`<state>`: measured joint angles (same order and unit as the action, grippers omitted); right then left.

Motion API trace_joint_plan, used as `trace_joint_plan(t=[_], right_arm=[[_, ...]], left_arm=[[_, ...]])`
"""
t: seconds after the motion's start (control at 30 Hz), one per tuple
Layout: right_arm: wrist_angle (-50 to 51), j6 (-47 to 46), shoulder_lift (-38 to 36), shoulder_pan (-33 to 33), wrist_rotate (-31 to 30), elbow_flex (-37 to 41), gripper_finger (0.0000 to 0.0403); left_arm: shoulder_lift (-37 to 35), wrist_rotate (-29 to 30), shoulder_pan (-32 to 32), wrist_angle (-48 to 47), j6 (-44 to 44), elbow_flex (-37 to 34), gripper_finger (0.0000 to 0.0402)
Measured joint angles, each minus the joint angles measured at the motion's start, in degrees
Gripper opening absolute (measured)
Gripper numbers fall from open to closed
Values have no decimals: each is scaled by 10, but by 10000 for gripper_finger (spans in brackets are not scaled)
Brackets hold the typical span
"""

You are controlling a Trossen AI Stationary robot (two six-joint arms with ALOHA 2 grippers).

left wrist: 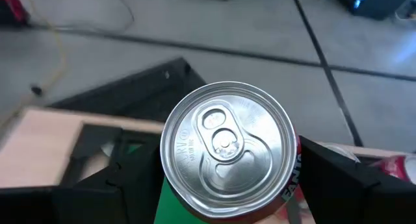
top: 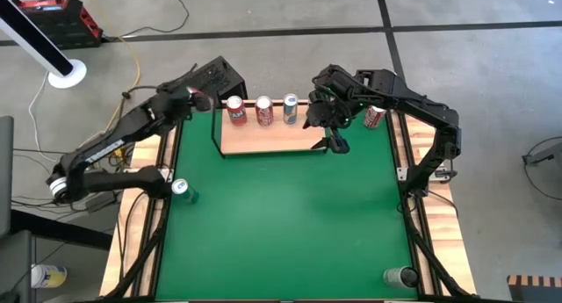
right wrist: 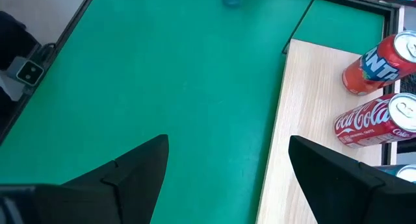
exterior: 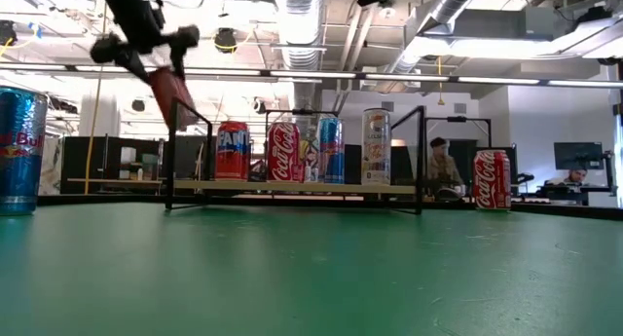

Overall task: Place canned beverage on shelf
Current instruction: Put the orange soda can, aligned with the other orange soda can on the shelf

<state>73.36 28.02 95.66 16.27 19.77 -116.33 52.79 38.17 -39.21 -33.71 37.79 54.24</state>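
The shelf [top: 272, 138], a light-wood board with a black rod frame, stands at the table's far middle. An orange Fanta can [top: 235, 110] stands upright on the board's left end, with a Coca-Cola can [top: 263, 111] and a blue-and-white can [top: 291, 108] beside it. My left gripper [top: 209, 101] holds a red can above and to the left of the Fanta can. In the left wrist view its fingers [left wrist: 338, 172] flank the can top [left wrist: 227, 146] and grip the can. My right gripper [top: 323, 126] hovers open over the shelf's right end, nothing between its fingers.
A red can [top: 373, 117] stands on the green table top at the far right, by my right arm. A blue can [top: 180, 189] stands at the left edge and another can [top: 399, 275] at the near right. The green table top [top: 290, 215] lies before the shelf.
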Motion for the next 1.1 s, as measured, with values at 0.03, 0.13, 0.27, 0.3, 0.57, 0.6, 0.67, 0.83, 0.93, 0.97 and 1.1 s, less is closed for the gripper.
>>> trace_joint_plan(t=[0.03, 0.13, 0.27, 0.3, 0.57, 0.6, 0.67, 0.83, 0.93, 0.97, 1.1], right_arm=[[0, -5, 0, 0, 0, 0, 344], [-3, -24, 0, 0, -1, 0, 344], [-7, -56, 0, -2, -4, 0, 344], [-7, -66, 0, -2, -4, 0, 344], [-6, -150, 0, -2, -3, 0, 344], [-4, -161, 0, -3, -3, 0, 344], [3, -177, 0, -9, -4, 0, 344], [17, -211, 0, -34, -4, 0, 344], [17, -238, 0, -51, -10, 0, 344], [16, -249, 0, -59, -20, 0, 344], [13, -314, 0, -101, -82, 2, 344]], left_arm=[[-11, 7, 12, 8, -9, 2, 276], [-28, 15, 49, 43, -42, 22, 276], [-33, 16, 103, 52, -89, 41, 276], [-33, 15, 117, 59, -103, 42, 276], [-5, -350, 192, 143, -239, 45, 276], [4, -392, 202, 146, -256, 45, 276], [21, -451, 224, 146, -298, 45, 276], [74, -509, 277, 144, -393, 45, 281], [101, -520, 294, 139, -445, 45, 281], [110, -521, 298, 137, -459, 45, 281], [143, -531, 308, 134, -512, 44, 282]])
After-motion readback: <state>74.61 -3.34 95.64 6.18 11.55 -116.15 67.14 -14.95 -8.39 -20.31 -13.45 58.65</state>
